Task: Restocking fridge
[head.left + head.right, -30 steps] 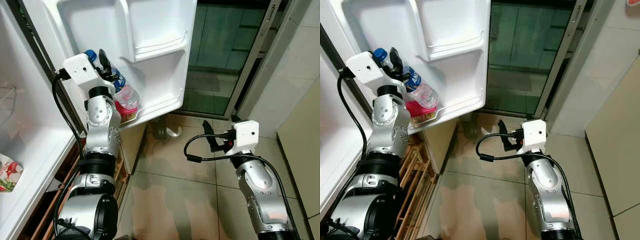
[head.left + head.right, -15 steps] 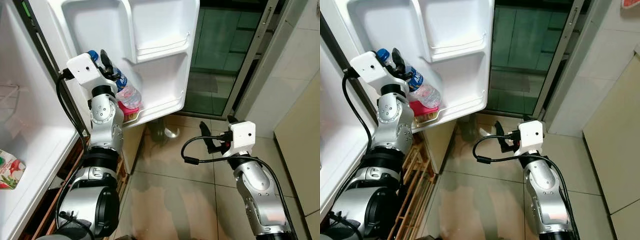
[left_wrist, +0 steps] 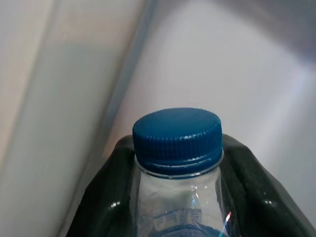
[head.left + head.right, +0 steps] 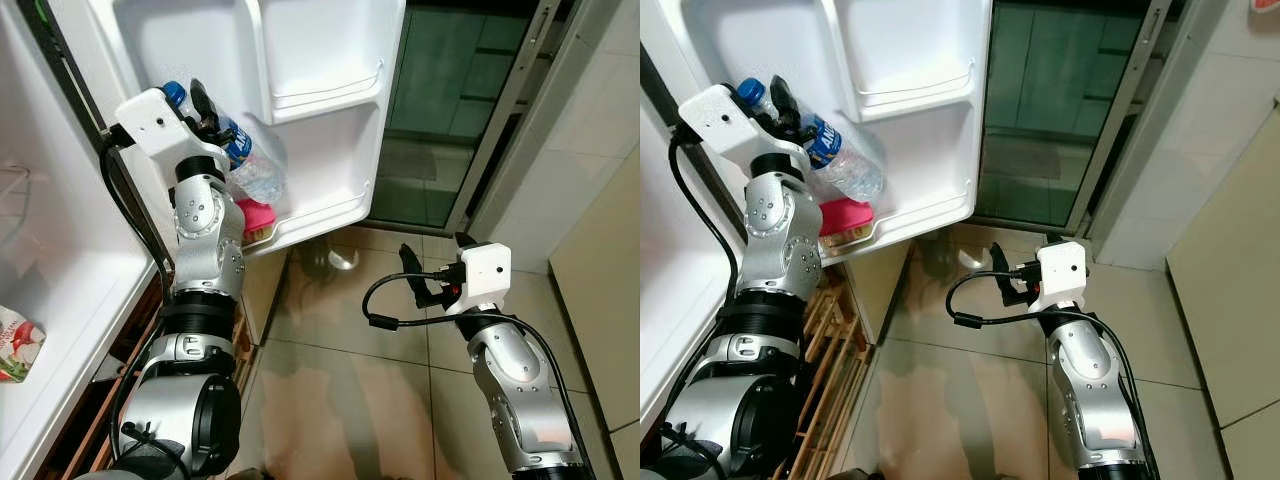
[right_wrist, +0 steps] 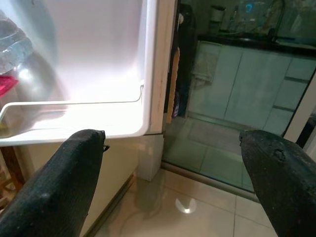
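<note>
Up at the open fridge door (image 4: 320,60), the left gripper (image 4: 205,118) holds a clear water bottle (image 4: 840,165) with a blue cap (image 3: 177,134). Its two black fingers (image 3: 252,192) sit tight on both sides of the bottle's neck, just under the cap. The bottle is tilted, with its cap up near the gripper and its bottom pointing down into the lowest door shelf (image 4: 330,212). A pink thing (image 4: 843,216) lies in that same shelf, right below the bottle. You cannot tell if the bottle touches it.

The right gripper (image 4: 437,278) hangs low over the tiled floor (image 4: 340,370), well apart from the fridge. Its fingers (image 5: 64,177) are spread wide and hold nothing. They point toward the bottom of the door and a glass door (image 4: 1070,110) past it.

A packet with red and green on it (image 4: 12,345) lies on a white shelf inside the fridge, at the left.
</note>
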Controlling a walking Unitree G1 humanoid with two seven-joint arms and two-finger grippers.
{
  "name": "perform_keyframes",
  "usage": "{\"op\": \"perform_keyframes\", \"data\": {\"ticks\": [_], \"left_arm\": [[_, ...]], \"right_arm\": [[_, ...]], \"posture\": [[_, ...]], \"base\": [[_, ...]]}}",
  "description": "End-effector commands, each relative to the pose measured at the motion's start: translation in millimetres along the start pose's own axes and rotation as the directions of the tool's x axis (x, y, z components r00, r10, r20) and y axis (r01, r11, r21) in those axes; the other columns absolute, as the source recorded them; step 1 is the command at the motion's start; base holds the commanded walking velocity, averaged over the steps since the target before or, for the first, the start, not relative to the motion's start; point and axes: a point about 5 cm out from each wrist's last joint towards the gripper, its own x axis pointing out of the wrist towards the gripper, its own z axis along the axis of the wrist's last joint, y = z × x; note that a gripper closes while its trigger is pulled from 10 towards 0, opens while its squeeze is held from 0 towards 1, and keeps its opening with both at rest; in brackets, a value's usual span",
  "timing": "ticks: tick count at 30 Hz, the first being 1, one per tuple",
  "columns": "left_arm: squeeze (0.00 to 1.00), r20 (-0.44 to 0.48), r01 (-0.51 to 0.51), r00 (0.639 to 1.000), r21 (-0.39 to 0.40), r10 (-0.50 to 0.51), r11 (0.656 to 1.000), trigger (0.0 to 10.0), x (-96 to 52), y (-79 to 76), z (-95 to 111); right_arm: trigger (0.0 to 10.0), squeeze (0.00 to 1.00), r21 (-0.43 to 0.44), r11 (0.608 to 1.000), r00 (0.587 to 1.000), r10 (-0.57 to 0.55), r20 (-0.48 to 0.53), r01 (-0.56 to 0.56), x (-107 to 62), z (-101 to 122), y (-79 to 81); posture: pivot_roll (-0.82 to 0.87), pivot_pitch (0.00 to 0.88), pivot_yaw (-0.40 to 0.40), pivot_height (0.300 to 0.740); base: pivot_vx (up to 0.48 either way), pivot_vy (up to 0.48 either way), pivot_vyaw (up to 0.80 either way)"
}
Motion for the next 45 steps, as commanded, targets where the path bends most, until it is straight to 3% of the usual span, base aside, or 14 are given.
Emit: {"op": "perform_keyframes", "data": {"ticks": [1,8,16,27,37,43,45], "left_arm": [[0.0,0.004,0.001,1.0,-0.013,-0.001,1.0,10.0,2.6,-2.3,3],[0.0,-0.137,-0.035,0.99,-0.019,0.032,0.999,10.0,-7.3,1.3,-30],[0.0,-0.302,-0.175,0.948,-0.217,0.105,0.96,10.0,-7.0,-1.0,-43],[0.0,-0.159,-0.033,0.987,-0.154,0.009,0.988,10.0,0.5,-14.9,-21],[0.0,-0.079,0.009,0.997,-0.184,-0.024,0.983,10.0,5.6,-24.0,-4],[0.0,0.011,0.099,0.995,-0.092,-0.098,0.991,10.0,4.3,-30.7,4],[0.0,0.081,0.156,0.985,-0.035,-0.153,0.987,10.0,3.7,-37.5,11]], "right_arm": [[10.0,0.0,-0.005,1.0,1.0,0.006,0.011,-0.005,0.1,3,2.1],[10.0,0.0,-0.001,1.0,1.0,0.016,0.015,-0.016,1.7,4,6.0],[10.0,0.0,-0.001,1.0,1.0,0.008,0.012,-0.007,-2.9,4,5.9],[10.0,0.0,0.004,1.0,1.0,0.008,0.007,-0.008,-3.4,3,8.5],[10.0,0.0,0.007,1.0,1.0,0.008,0.008,-0.008,-4.0,3,9.5],[10.0,0.0,0.013,1.0,1.0,0.014,0.009,-0.014,-4.1,3,11.1],[10.0,0.0,0.015,1.0,1.0,0.015,0.014,-0.016,-2.6,5,11.9]], "posture": [[-0.11,0.0,0.029,0.74],[-0.12,0.0,0.029,0.74],[-0.13,0.0,0.041,0.74],[-0.13,0.0,0.042,0.74],[-0.13,0.0,0.042,0.74],[-0.13,0.0,0.042,0.74],[-0.13,0.0,0.041,0.74]], "base": [[0.0,0.0,0.0],[0.0,0.0,0.0],[0.0,0.0,0.0],[0.0,0.0,0.0],[0.0,0.0,0.0],[0.0,0.0,0.0],[0.0,0.0,0.0]]}}
